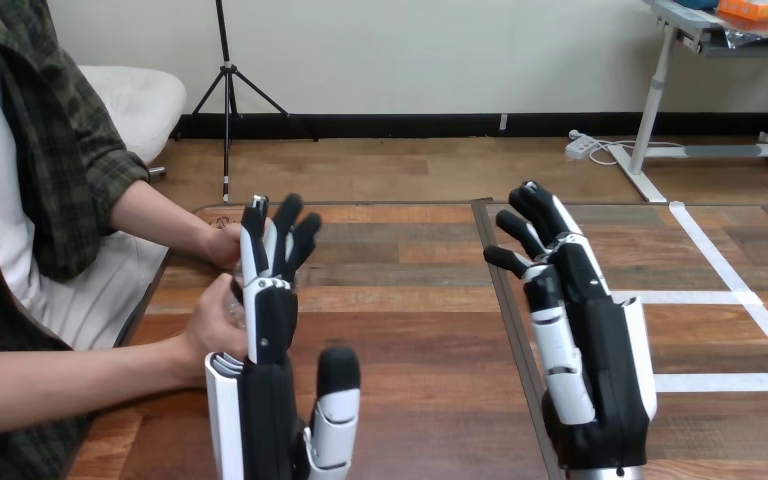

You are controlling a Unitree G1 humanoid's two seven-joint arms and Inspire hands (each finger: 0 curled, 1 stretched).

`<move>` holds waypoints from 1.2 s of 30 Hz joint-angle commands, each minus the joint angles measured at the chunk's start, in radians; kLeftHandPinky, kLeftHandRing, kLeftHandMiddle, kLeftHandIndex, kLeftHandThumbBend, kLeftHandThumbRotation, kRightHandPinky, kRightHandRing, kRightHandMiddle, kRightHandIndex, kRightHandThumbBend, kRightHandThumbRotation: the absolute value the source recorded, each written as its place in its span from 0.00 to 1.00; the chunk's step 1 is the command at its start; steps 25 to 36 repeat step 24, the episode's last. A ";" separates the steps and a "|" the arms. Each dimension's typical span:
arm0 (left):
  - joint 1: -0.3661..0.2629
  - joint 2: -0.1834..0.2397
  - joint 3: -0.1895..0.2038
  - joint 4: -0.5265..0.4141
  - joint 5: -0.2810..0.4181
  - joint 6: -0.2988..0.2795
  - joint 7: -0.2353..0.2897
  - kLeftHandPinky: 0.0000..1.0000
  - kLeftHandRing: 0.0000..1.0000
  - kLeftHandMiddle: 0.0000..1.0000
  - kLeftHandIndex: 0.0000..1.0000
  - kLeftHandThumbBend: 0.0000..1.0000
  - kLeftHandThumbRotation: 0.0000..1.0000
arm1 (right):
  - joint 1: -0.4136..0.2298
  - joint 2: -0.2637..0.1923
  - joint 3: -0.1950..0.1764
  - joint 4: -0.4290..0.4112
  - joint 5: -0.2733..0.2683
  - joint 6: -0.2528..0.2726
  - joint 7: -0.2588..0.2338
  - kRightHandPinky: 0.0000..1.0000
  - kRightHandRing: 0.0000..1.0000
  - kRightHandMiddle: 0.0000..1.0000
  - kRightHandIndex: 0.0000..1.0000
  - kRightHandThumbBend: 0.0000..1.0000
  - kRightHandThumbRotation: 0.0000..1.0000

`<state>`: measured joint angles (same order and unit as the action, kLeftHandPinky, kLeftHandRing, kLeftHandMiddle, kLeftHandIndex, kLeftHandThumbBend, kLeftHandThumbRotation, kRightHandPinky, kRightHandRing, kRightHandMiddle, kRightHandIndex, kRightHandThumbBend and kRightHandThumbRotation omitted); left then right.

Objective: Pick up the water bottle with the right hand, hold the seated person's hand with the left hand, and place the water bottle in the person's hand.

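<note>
Looks close to finished — the right robot hand [590, 340] stands empty over the wood-plank counter [410, 330], fingers straight and spread. The left robot hand [270, 320] is just as open, upright in front of the person's nearer hand [208, 328] and farther hand [222, 243]. Between those two shows a sliver of something clear — likely the water bottle [234, 303], mostly hidden. The robot hands have glossy black palms and white shells.

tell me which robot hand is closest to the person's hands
The black-and-white left hand, upright just beside the person's two hands; the right hand stands apart over the wooden table, further right.
</note>
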<state>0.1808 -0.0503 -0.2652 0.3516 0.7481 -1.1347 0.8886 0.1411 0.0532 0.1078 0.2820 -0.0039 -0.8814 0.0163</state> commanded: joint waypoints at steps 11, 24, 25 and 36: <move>-0.033 -0.065 -0.041 -0.028 0.024 -0.019 0.016 0.80 0.84 0.89 0.96 0.42 1.00 | -0.024 0.032 0.001 -0.024 -0.002 -0.021 -0.021 0.77 0.88 0.91 0.88 0.35 0.92; -0.006 -0.067 -0.069 -0.041 -0.015 -0.011 -0.029 0.80 0.84 0.88 0.94 0.34 1.00 | -0.018 0.029 0.012 -0.031 0.011 -0.019 -0.012 0.78 0.89 0.91 0.87 0.32 0.92; -0.006 -0.067 -0.069 -0.041 -0.015 -0.011 -0.029 0.80 0.84 0.88 0.94 0.34 1.00 | -0.018 0.029 0.012 -0.031 0.011 -0.019 -0.012 0.78 0.89 0.91 0.87 0.32 0.92; -0.006 -0.067 -0.069 -0.041 -0.015 -0.011 -0.029 0.80 0.84 0.88 0.94 0.34 1.00 | -0.018 0.029 0.012 -0.031 0.011 -0.019 -0.012 0.78 0.89 0.91 0.87 0.32 0.92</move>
